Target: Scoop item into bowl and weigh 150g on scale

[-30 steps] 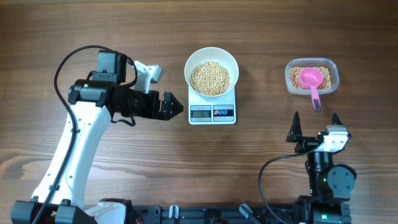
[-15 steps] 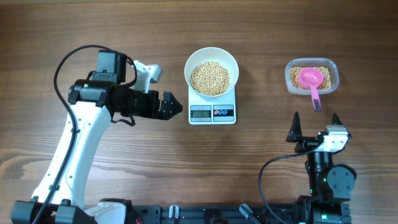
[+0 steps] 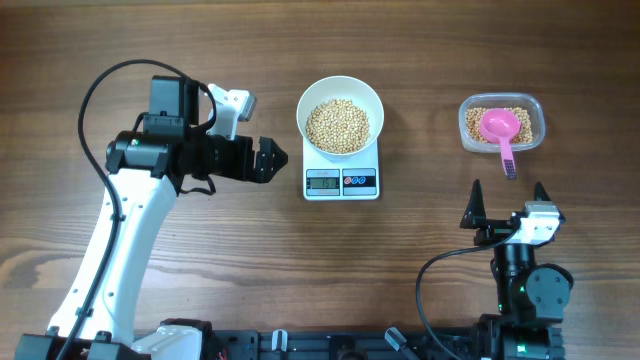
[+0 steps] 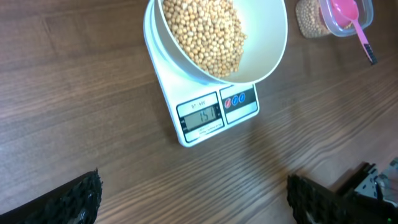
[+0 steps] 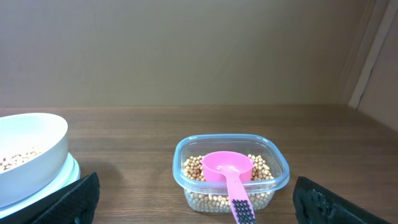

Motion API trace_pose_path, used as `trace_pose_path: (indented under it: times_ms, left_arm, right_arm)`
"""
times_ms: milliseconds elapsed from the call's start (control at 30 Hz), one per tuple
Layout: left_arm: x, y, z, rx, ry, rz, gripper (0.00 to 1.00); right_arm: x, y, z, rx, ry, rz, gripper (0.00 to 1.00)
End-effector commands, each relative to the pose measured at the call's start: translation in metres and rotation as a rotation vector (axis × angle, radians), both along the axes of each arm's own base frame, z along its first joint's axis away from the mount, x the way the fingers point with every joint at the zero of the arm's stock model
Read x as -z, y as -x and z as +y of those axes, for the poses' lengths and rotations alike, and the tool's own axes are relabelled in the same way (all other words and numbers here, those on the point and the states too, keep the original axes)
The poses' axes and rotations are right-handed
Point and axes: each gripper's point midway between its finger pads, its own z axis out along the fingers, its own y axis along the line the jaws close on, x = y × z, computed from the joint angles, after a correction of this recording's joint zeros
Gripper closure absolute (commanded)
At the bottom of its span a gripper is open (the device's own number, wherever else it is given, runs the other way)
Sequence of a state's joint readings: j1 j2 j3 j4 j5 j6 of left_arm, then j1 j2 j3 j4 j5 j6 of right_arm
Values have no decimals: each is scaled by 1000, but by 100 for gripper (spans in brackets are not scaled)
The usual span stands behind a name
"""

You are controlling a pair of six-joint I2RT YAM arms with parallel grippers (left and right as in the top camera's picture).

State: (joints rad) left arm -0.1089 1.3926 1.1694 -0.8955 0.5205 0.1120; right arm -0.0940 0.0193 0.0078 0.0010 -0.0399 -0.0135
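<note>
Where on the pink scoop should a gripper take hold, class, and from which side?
Grip the pink scoop by its handle, coming from above on the near side of the tub. The handle sticks out over the tub rim toward the right gripper, clear of the beans, while its cup lies inside the tub.

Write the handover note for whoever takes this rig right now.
Grippers: left gripper open and empty, left of the scale, apart from it; right gripper open and empty, on the near side of the tub.
Things: the bowl sits on the scale with a pile of beans in it; the scoop lies in the tub on more beans.
Done: beans are in the bowl; the display begins 15, last digit unclear.
Left: confirm the reading; adjust the beans only if it is off.
</note>
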Motion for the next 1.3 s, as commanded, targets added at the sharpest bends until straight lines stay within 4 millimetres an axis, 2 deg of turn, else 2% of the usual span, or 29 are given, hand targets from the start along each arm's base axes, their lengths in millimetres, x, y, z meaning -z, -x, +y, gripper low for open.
trace_pose_path:
  times_ms: [0,800,1033,1167,1267]
  left_arm:
    - [-4,-1,3,2,-14,-39,0]
    - [-5,-3,4,-1,-19,-49,0]
    - [4,-15,18,-47,-102,-93,0]
    - [12,-19,14,-38,-99,-116,0]
    - [5,-24,6,-18,-89,-168,0]
  right_arm:
    - [-3,1,-1,12,13,-14,0]
    - [-3,1,-1,12,13,-15,0]
    - [-3,1,-1,12,14,-15,0]
    - [-3,1,-1,12,14,-15,0]
    - [-3,1,-1,12,14,-15,0]
